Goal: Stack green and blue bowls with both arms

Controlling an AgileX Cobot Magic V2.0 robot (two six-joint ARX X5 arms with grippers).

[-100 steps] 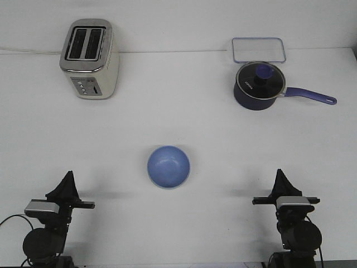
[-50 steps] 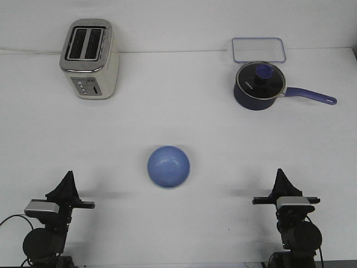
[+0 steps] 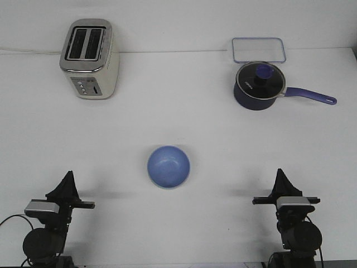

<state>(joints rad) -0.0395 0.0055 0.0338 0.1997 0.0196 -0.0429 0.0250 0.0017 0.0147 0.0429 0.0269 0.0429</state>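
At the near left, the left tool (image 3: 68,180) stands over the white surface (image 3: 178,120), touching nothing; its fingers look pressed together to a point. Far left sits a toaster (image 3: 89,58). The blue bowl (image 3: 168,166) rests mid-surface, between both arms. Far right stand a lidded saucepan (image 3: 259,85) and a clear tray (image 3: 259,49). The right tool (image 3: 280,180), near right, looks likewise closed and empty.
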